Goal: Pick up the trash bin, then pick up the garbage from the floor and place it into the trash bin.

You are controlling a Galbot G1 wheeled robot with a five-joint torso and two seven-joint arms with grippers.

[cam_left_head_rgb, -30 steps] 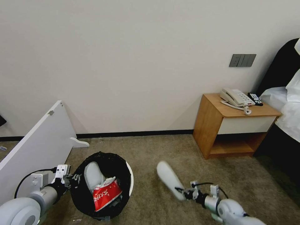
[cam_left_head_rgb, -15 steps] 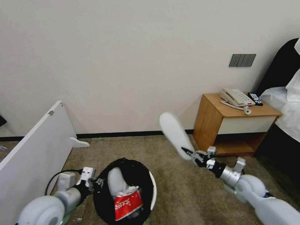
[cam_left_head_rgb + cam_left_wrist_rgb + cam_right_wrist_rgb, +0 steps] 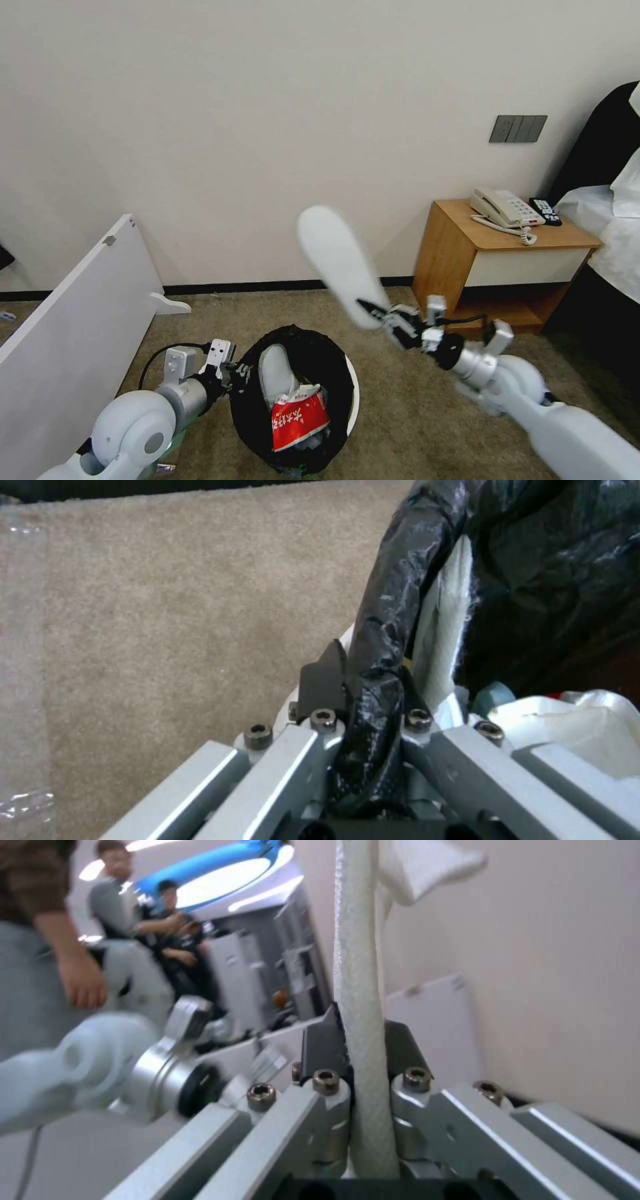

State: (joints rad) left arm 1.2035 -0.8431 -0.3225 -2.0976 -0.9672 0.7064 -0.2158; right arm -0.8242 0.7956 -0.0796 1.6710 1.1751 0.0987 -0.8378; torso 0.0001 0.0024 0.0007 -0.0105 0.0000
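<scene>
Trash bin [image 3: 350, 393], lined with a black bag, sits low and near, a little left of the middle. The left tool [image 3: 235, 377] pinches its rim. Inside lie one white slipper [image 3: 275, 373] and a red wrapper [image 3: 299, 419]. The right tool [image 3: 387, 320] pinches a second slipper [image 3: 337, 263] up high, just right of the bin. To do this well, the slipper should be right over the bin's mouth before the tool lets go.

Carpet [image 3: 400, 427] (nightstand [image 3: 493, 267], leaning board [image 3: 80, 320])
</scene>
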